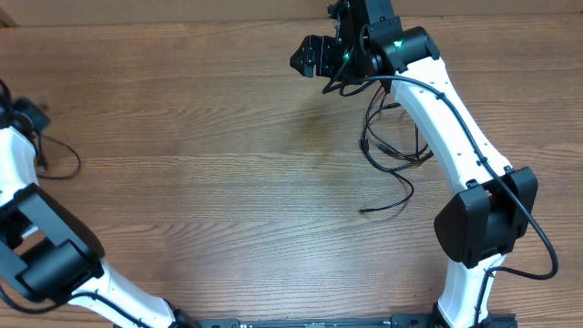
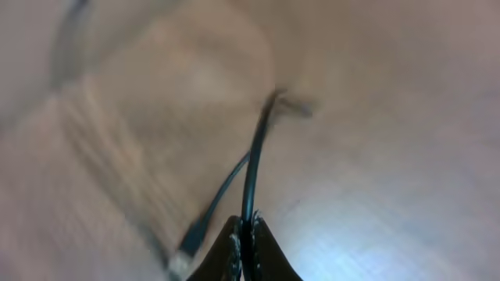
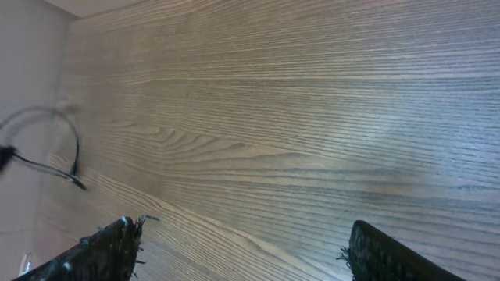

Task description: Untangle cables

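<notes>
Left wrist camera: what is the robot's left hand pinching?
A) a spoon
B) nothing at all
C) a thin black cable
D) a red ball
C: the left hand is squeezed shut on a thin black cable, which pokes out from its tip over the wooden table.
</notes>
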Controlling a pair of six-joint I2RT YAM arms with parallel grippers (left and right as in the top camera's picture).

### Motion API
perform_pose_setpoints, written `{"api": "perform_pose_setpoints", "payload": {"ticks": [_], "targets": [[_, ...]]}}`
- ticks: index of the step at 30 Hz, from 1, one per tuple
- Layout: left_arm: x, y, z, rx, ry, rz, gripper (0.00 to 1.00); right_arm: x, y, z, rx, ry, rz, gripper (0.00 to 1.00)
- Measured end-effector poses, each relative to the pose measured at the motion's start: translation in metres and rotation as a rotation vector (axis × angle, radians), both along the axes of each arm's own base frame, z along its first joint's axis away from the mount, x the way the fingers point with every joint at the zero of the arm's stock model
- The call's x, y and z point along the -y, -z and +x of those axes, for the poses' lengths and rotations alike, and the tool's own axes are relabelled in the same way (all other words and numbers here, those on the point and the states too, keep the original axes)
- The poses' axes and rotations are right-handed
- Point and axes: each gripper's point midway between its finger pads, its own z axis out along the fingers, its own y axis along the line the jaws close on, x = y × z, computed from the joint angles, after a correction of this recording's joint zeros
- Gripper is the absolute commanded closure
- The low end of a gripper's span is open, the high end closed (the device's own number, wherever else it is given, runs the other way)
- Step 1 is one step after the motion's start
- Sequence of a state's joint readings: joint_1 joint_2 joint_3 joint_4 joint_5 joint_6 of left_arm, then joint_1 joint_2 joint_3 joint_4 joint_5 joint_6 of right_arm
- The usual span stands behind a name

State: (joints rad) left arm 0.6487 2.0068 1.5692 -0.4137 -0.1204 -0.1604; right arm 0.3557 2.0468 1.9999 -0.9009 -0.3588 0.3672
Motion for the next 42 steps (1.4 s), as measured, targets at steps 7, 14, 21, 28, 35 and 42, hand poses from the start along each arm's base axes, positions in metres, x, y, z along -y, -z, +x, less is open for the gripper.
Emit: {"api": "perform_pose_setpoints", "payload": {"ticks": [7, 14, 21, 28, 35, 42], "targets": [[-0.008, 0.022, -0.03, -0.107, -0.161, -0.009, 0.95, 0.0, 0.0, 0.0, 0.0, -0.001, 0.0, 0.16], [-0.014, 0.026, -0.016, -0.066, -0.139, 0.01, 0.96, 0.0, 0.0, 0.0, 0.001, -0.001, 0.0, 0.16], [-0.011, 0.034, 0.029, 0.034, 0.057, 0.042, 0.92, 0.0, 0.0, 0.0, 0.001, -0.001, 0.0, 0.16], [-0.012, -0.024, 0.084, 0.138, 0.219, 0.306, 0.82, 0.0, 0.0, 0.0, 0.001, -0.001, 0.0, 0.17], [-0.013, -0.14, 0.142, 0.258, 0.303, 0.524, 0.84, 0.0, 0.0, 0.0, -0.014, 0.021, 0.013, 0.17], [-0.032, -0.106, 0.148, 0.156, 0.287, 0.453, 0.85, 0.0, 0.001, -0.001, -0.03, 0.033, 0.018, 0.17]]}}
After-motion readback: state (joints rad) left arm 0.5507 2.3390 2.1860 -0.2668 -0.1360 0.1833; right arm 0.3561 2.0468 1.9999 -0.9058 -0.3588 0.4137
